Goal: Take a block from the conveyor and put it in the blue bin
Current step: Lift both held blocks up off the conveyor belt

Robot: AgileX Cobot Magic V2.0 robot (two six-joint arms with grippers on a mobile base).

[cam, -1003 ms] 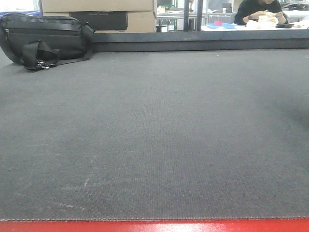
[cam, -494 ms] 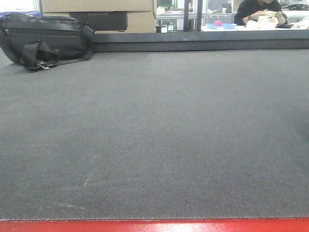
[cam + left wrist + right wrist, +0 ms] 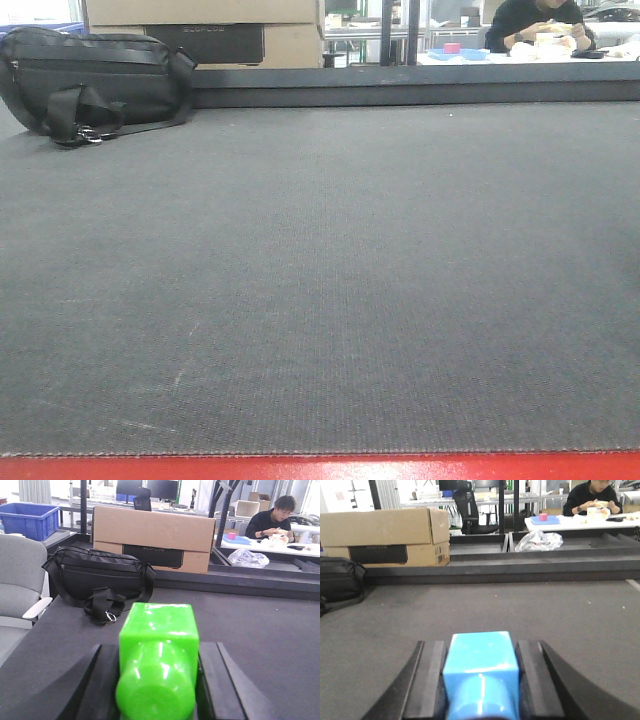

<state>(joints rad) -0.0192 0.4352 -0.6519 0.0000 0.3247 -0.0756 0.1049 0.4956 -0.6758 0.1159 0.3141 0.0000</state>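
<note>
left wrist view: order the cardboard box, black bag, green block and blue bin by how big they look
1. green block and cardboard box: about alike in the picture. The block looks this big only because it sits right at the camera.
2. black bag
3. blue bin, clearly smallest

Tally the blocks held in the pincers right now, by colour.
Green block: 1, in the left pincer
Blue block: 1, in the right pincer
Total: 2
</note>
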